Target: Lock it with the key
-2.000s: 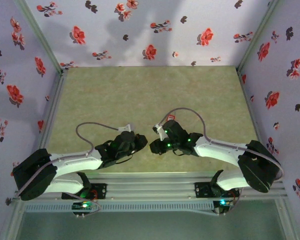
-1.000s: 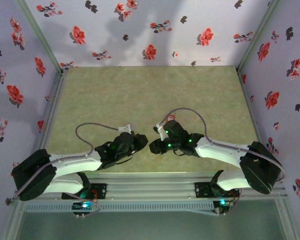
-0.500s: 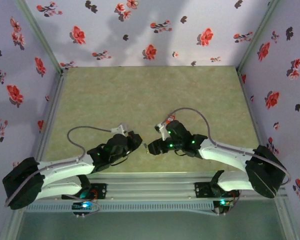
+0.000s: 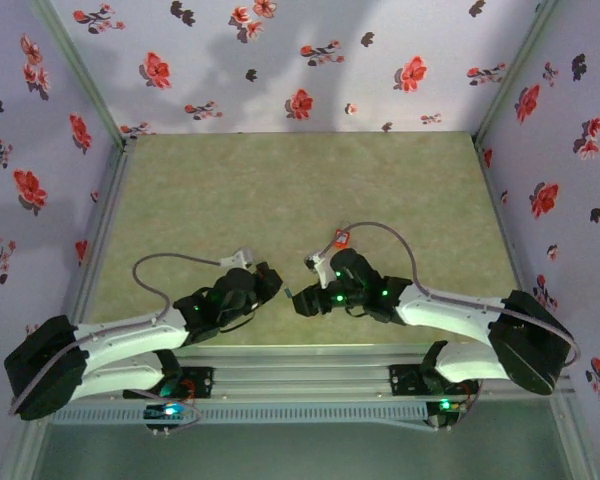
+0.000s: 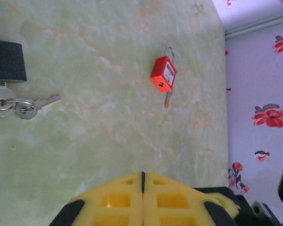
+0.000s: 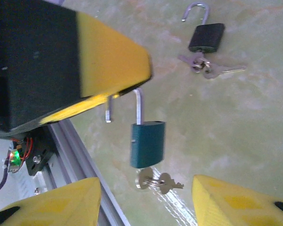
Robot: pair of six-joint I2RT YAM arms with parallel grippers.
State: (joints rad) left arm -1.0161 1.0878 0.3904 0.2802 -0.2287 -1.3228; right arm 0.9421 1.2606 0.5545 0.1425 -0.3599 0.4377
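So the left pincer is seen nearly closed in its own wrist view, yellow pads close together, most likely with a padlock's shackle caught between them. The right pincer is wide open, its two yellow fingers spread far apart at the bottom of its wrist view and nothing gripped. In the overhead view both pincers are parked close together, tips facing each other, over the near part of the green tabletop. The main thing here, a teal padlock, is found just ahead of the open right pincer, close to the metal rail at the tabletop's near edge. Its shackle is popped open, and the top of it is tucked behind what looks like the left pincer's yellow pad, so it's most likely pinched there. A small bunch of keys is seen at the bottom of the teal padlock, right against it; whether a key is actually seated in the keyhole can't be made out. Further out, a black padlock is lying with its shackle open too, and its own key ring is resting just below the body. Well apart from all that, a red padlock is spotted in the left wrist view, lying flat with a key sticking out of its bottom.
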